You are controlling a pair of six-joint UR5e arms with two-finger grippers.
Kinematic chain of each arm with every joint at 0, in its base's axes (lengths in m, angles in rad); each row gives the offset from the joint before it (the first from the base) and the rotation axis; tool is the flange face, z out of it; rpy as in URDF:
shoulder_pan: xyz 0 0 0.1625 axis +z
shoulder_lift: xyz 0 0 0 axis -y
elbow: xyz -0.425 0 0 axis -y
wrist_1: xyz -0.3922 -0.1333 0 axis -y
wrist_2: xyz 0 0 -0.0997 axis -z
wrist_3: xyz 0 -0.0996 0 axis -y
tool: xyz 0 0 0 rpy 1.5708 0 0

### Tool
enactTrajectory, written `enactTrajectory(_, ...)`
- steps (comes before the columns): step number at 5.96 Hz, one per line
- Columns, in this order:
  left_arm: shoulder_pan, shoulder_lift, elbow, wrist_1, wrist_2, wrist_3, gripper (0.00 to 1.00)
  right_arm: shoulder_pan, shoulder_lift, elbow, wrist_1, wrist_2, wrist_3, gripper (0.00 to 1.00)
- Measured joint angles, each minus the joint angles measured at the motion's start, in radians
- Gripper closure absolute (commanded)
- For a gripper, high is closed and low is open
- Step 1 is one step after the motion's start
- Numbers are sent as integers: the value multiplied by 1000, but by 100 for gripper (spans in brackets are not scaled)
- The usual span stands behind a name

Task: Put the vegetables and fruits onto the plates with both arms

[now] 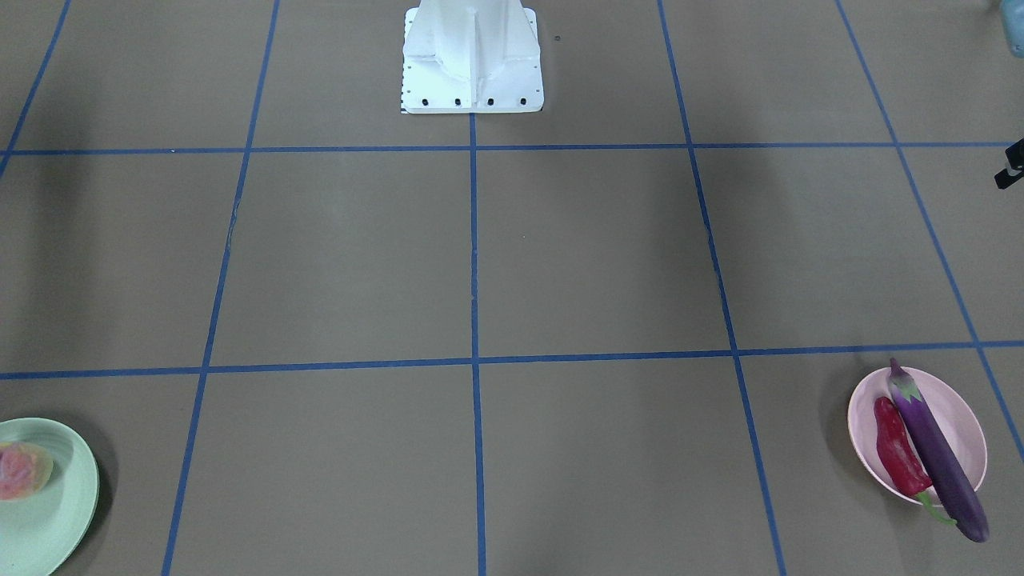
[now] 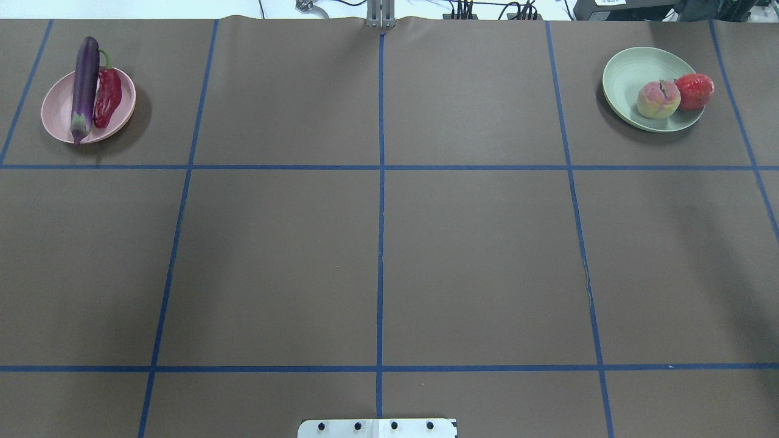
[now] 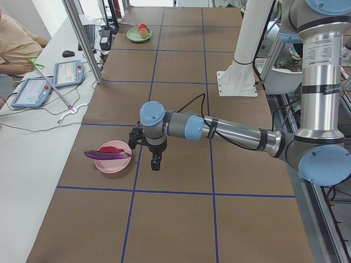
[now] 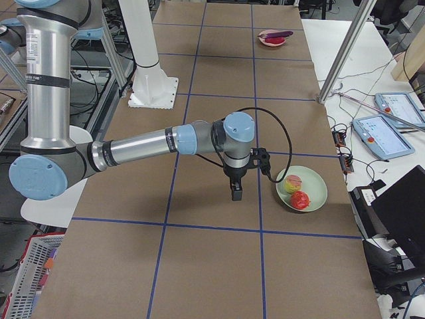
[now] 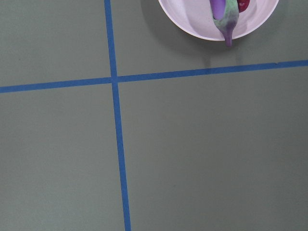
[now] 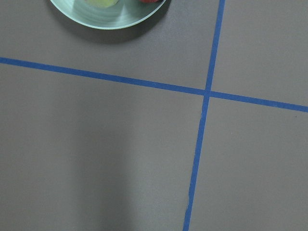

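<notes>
Both sets of jaws were open and empty; both grippers showed only in the side views. The left gripper pointed down beside the pink plate, near it but apart. The right gripper pointed down near the green plate, also apart.

In the front-facing view the frame's edge cut off the green plate, the peach was a blur and the pomegranate fell outside the frame. Each wrist camera caught only its plate's near rim, cropped at the top. The left one also showed the eggplant's cap.

The eggplant lay across the pink plate with its far end overhanging the rim and its cap at the near rim. The chili lay alongside, touching it. The peach sat in the green plate, and the pomegranate rested on that plate's right rim against the peach.

The plates stood well apart in the table's far corner squares, close to your side's edge. Between them lay brown surface crossed by blue tape.
</notes>
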Motion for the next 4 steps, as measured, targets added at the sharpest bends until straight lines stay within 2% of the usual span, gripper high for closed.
enactTrajectory(4,-25,2,-18,0,-5,0,0,5,2,2,2,22,2,0)
